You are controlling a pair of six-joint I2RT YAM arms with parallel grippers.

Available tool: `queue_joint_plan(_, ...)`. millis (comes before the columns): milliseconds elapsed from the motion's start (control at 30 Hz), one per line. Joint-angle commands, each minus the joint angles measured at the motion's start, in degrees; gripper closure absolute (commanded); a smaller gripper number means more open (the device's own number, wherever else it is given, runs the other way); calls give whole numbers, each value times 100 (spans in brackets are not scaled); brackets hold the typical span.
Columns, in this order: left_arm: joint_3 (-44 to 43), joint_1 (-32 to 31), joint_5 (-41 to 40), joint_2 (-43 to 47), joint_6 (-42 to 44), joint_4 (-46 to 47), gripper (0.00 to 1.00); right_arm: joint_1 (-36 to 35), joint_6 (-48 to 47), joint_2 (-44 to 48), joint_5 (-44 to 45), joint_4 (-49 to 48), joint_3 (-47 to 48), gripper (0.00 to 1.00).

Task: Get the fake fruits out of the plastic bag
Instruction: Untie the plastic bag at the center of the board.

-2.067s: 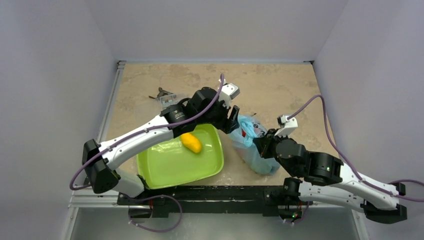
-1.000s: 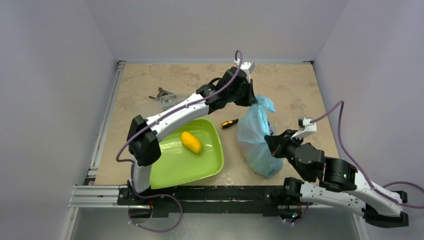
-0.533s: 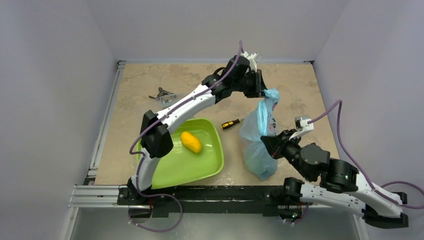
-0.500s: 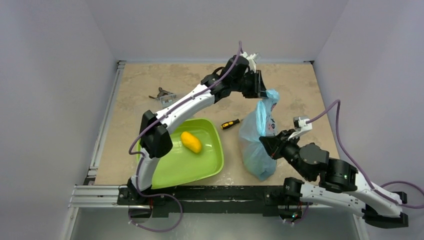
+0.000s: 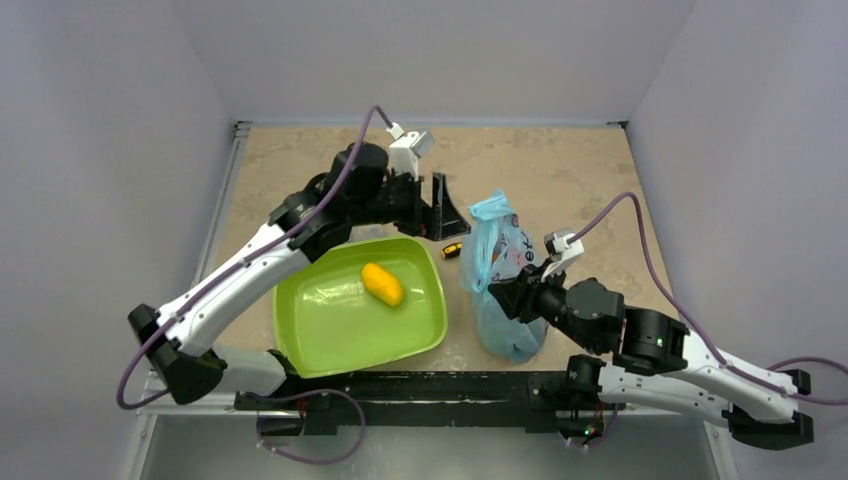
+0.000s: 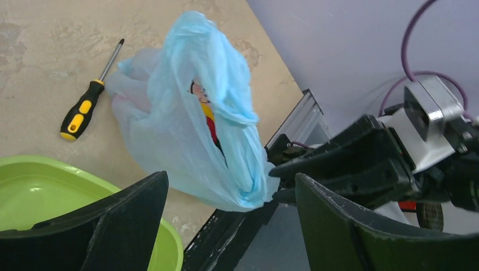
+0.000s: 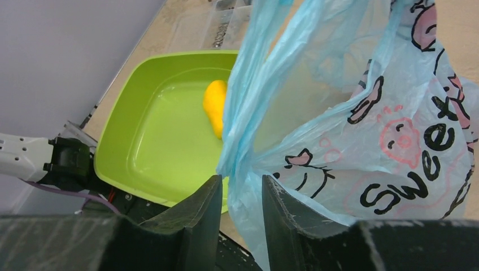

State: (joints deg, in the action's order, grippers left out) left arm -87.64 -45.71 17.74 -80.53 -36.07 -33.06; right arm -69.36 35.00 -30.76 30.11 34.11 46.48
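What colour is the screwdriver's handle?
The screwdriver handle is black and yellow; left wrist view shows it best.

One lime-green tray (image 5: pixel 300 335) on the tabletop (image 5: pixel 560 170) holds a single orange-yellow oval fruit (image 5: pixel 382 284). To the tray's right stands one light blue plastic bag (image 5: pixel 500 250), and off the tray's far right corner lies one black-and-yellow screwdriver (image 5: pixel 452 249). There are two robot arms, each with one end effector: left (image 6: pixel 229 178) and right (image 7: pixel 242 179). The fake fruits (image 6: pixel 210 119) inside the bag, barely glimpsed, cannot be counted.
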Motion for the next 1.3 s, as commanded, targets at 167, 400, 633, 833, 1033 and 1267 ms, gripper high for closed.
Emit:
queue_joint_plan(167, 1330, -418, -506, 453, -463, 1120, 18, -25, 432, -53, -161, -57, -31, 50)
queue_joint_plan(400, 1064, -605, -868, -64, -428, 1316, 22, -25, 2118, -284, 1643, 1505, 519, 10)
queue_joint_plan(633, 1020, -605, -815, -148, -464, 1658, 31, -25, 2982, -1129, 2669, 3266, 1442, 1)
queue_joint_plan(833, 982, -605, -446, -262, -517, 2053, 39, 75, 2588, -1527, 2892, 3229, 1870, 1)
queue_joint_plan(1033, 1100, -610, -367, -268, -568, 2181, 56, 2302, 178, -1870, 630, 1383, 1701, 1)
queue_joint_plan(1267, 1536, -691, -80, 138, -457, 2816, 97, 3096, -109, -2110, -732, 703, 1592, 1)
